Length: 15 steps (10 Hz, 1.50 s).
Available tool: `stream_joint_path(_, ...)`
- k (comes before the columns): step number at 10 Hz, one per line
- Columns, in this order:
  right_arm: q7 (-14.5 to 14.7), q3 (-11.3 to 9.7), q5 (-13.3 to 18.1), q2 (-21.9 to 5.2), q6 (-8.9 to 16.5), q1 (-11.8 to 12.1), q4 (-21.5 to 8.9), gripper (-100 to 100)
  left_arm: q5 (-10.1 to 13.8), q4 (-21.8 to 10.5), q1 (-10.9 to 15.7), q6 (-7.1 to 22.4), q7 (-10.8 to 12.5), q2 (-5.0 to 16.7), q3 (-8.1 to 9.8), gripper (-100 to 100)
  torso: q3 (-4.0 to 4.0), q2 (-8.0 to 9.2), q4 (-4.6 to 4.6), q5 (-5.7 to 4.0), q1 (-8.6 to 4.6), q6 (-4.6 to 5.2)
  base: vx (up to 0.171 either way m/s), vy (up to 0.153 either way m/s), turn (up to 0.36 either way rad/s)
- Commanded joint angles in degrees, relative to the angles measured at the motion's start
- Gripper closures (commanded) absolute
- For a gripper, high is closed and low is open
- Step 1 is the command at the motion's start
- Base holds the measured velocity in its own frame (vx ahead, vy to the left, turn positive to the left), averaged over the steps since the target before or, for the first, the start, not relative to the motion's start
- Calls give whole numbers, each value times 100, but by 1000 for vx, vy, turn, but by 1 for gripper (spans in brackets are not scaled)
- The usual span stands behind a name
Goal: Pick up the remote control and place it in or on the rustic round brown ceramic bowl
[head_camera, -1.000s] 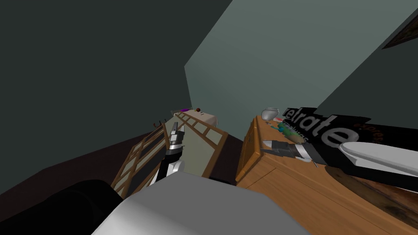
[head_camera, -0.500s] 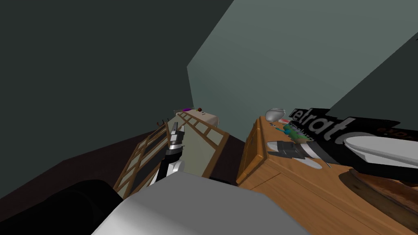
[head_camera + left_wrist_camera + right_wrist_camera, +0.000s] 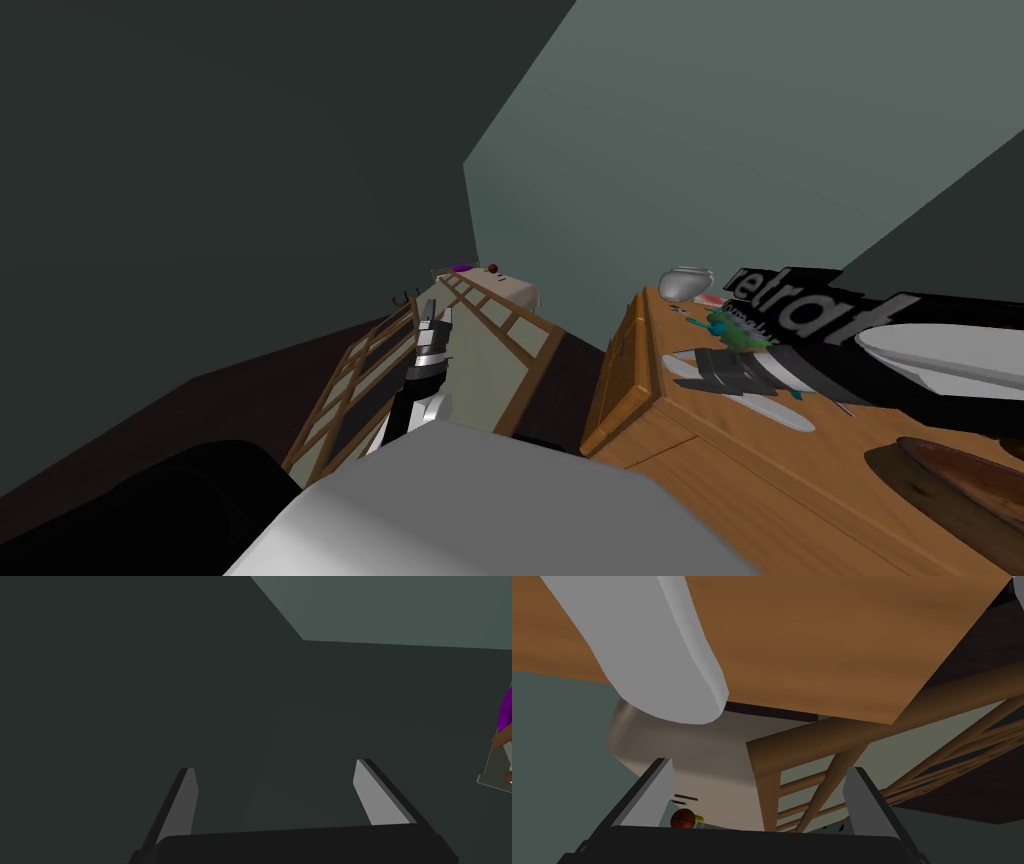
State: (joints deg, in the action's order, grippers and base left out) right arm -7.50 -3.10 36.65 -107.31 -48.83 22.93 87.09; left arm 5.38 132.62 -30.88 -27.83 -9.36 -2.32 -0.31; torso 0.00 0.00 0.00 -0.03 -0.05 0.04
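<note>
Evidently lining up a grasp, the right gripper hovers over the wooden cabinet, fingers spread wide and empty. The pale grey remote control lies right of centre, short of the brown bowl at lower right. The left gripper, open and empty, hangs mid-frame, out of the way.

One wooden cabinet stands on the right. On its top there are one grey pot at the far end, one green and blue toy, one black box with white letters, one long pale remote, and one brown bowl at the near right. To the left is one wooden slatted frame. At its far end are one purple thing and one small brown ball.
</note>
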Motion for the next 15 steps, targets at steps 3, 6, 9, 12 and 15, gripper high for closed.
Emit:
stream_joint_path(3,139,-481,29,-524,-204,-17,-338,-100,0,0,0,0,0,0,0,0,-1,-1,0,-3,-9,3,11,-45,122)
stream_joint_path(6,139,-481,29,-524,-204,-17,-338,-100,0,0,-1,0,0,0,0,0,1,2,1,-5,-8,4,3,-28,21)
stream_joint_path(9,215,-704,7,-734,-287,46,-458,-100,0,0,0,0,0,0,0,0,0,-1,0,-3,-7,1,9,-32,70)
stream_joint_path(12,308,-1063,-19,-920,-381,162,-566,-100,0,0,0,0,0,1,1,0,-3,-5,-1,-5,-22,1,20,-69,89)
stream_joint_path(15,317,-1103,-51,-947,-356,145,-539,-100,0,0,-1,0,0,0,0,0,-1,-3,0,-3,0,3,10,-14,-8)
